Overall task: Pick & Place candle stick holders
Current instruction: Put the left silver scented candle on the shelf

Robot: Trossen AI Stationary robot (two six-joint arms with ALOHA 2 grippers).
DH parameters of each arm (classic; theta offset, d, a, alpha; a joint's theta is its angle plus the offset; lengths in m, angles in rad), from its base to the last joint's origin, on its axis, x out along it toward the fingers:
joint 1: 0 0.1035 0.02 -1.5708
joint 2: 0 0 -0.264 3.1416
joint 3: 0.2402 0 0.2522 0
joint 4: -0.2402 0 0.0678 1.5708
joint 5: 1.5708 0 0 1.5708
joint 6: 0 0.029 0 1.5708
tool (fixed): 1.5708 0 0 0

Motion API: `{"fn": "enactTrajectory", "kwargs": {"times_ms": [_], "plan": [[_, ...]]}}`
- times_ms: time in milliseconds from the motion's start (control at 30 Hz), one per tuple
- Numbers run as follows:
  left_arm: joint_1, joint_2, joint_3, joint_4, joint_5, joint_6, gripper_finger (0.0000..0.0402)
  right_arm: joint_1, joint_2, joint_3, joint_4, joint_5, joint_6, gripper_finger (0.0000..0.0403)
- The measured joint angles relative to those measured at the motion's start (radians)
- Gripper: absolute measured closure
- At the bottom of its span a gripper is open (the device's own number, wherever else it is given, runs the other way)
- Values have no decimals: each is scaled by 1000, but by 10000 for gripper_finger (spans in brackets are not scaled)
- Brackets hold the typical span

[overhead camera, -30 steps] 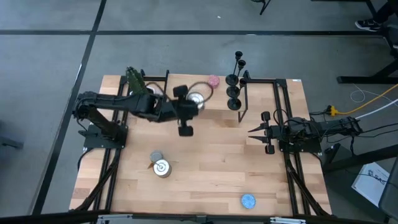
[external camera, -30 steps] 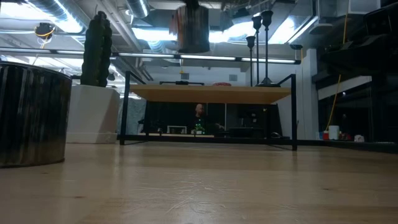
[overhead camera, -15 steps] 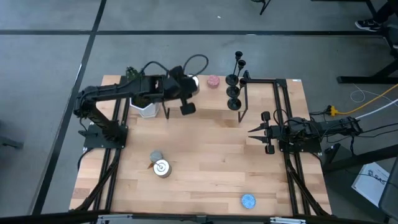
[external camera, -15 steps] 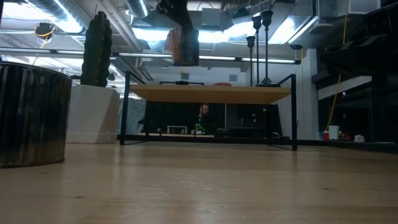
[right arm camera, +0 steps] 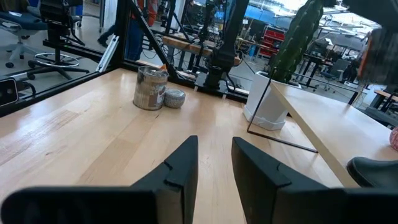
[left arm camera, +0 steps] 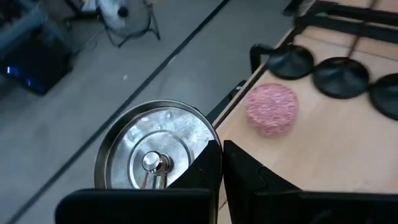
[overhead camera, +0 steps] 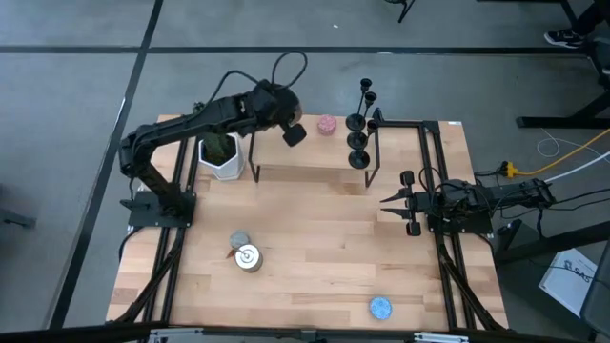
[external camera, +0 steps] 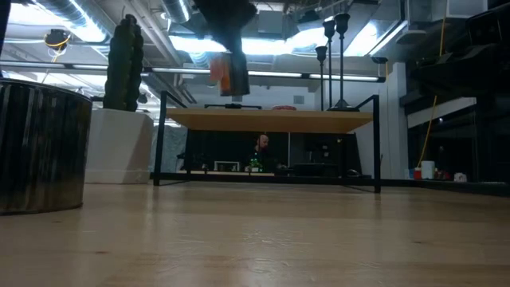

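Note:
A row of matte-black candle stick holders (overhead camera: 358, 141) stands on round bases (left arm camera: 339, 76) at the right end of a raised wooden shelf (overhead camera: 315, 157) along the table's far side. My left gripper (left arm camera: 222, 149) hangs in the air at the shelf's far edge, left of the holders, shut on a round silver tin (left arm camera: 155, 155) that hangs over the floor beyond the edge. In the high view the left arm (overhead camera: 276, 103) covers the tin. My right gripper (overhead camera: 386, 202) waits at the table's right side, level and open, with nothing between its fingers (right arm camera: 180, 168). My left gripper has the silver tin by the part of its rim (left arm camera: 210, 135) nearest the fingers. The rim runs into the narrow gap between the two fingertips, which hide the exact place. The fingers slant down from the table's left. The tin is lifted clear, its open top up.
A pink round thing (overhead camera: 327, 125) lies on the shelf between my left gripper and the holders. A white pot with a cactus (overhead camera: 221, 157) stands at the shelf's left end. Another tin (overhead camera: 248, 257) and a grey lump (overhead camera: 238, 238) lie near left, a blue disc (overhead camera: 380, 307) near right.
My left gripper has swung from over the middle of the shelf toward the table's far edge, rolling as it went and staying shut. The silver tin has travelled with it and now hangs past the shelf's far edge.

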Motion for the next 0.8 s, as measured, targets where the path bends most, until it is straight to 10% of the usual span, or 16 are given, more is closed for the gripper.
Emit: {"fn": "enactTrajectory", "kwargs": {"times_ms": [800], "plan": [[78,91,0,-96,132,-142,398,0,0,0,0,0,0,302]]}}
